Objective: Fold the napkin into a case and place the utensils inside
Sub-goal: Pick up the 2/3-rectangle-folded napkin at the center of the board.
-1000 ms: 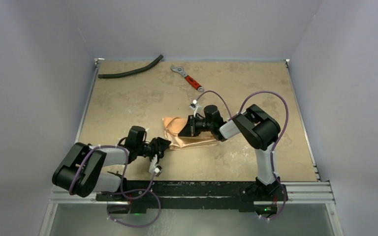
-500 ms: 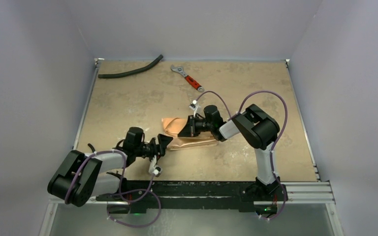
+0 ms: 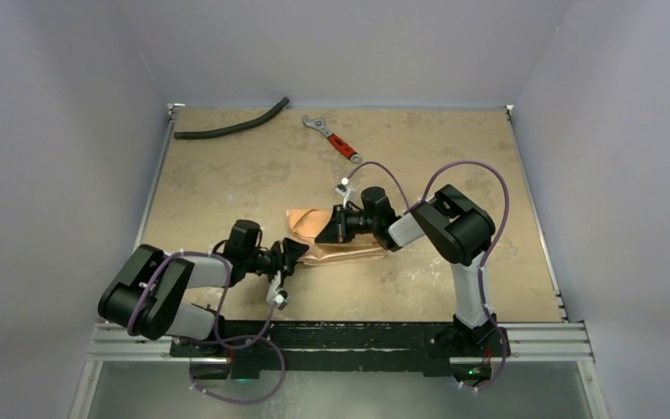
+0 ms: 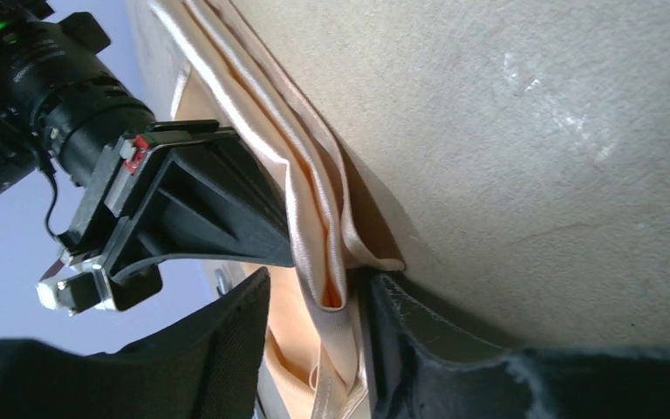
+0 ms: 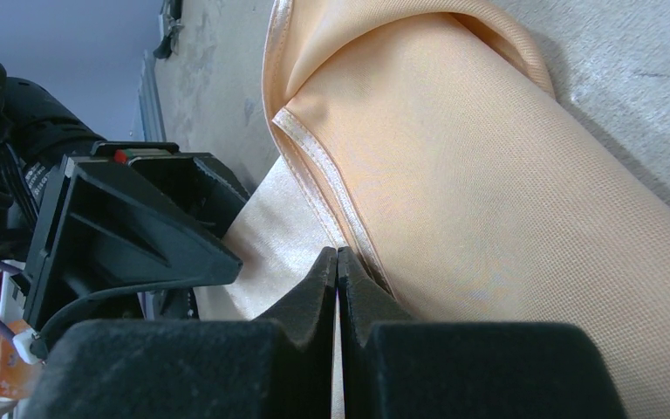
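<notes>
Probably a robotics lab: plain grey walls [image 3: 52, 131] box in the counter [image 3: 227, 179], with an aluminium rail [image 3: 541, 336] along its near edge.

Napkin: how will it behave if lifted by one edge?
The peach-orange satin cloth napkin would probably droop: it lies in soft rounded folds. Its sheen suggests it may slip from a light pinch. The stacked hemmed layers will likely splay unless gripped together.
</notes>
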`<state>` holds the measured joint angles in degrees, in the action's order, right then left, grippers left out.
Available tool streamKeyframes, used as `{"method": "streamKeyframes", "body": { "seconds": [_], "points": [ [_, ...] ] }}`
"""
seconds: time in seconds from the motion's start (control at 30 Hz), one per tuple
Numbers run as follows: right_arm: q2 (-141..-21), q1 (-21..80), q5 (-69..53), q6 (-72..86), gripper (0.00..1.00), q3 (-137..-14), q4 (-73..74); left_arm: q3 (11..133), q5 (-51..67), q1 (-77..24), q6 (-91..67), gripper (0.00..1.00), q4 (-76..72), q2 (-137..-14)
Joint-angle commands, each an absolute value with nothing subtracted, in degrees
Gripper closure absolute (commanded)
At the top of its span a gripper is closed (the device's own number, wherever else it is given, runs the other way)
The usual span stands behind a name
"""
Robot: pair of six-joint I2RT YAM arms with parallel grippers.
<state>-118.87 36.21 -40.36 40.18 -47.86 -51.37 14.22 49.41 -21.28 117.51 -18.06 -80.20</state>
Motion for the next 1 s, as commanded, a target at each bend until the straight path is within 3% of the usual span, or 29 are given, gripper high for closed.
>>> {"method": "streamKeyframes", "body": {
  "seconds": [0.0,0.3,0.37,0.4,0.7,0.9,0.97],
  "points": [
    [-121.5,36.3,-38.7,38.3,0.98,-47.3,-45.4,15.3,48.6,-21.5,127.2,0.63,-12.3,-82.8],
    [-120.7,36.3,-38.6,37.5,0.98,-47.1,-44.8,16.2,48.6,-22.2,122.2,0.70,-14.7,-82.8],
    [-120.2,36.3,-38.5,37.3,0.97,-46.9,-45.0,16.7,48.6,-22.2,120.6,0.97,-14.4,-82.4],
    [-120.0,36.3,-38.5,37.2,0.97,-47.0,-45.1,17.1,48.6,-22.2,120.5,1.00,-12.9,-82.3],
    [-116.1,36.3,-40.0,37.2,0.89,-46.6,-48.2,21.1,47.3,-22.7,121.6,1.00,-2.2,-82.6],
    [-107.4,36.1,-38.6,30.4,0.67,-46.0,-45.7,24.3,45.1,-23.7,114.2,1.00,4.3,-81.1],
    [-102.3,36.2,-36.3,27.5,0.60,-42.0,-52.0,25.2,44.8,-23.8,112.2,1.00,5.8,-80.9]
  ]
}}
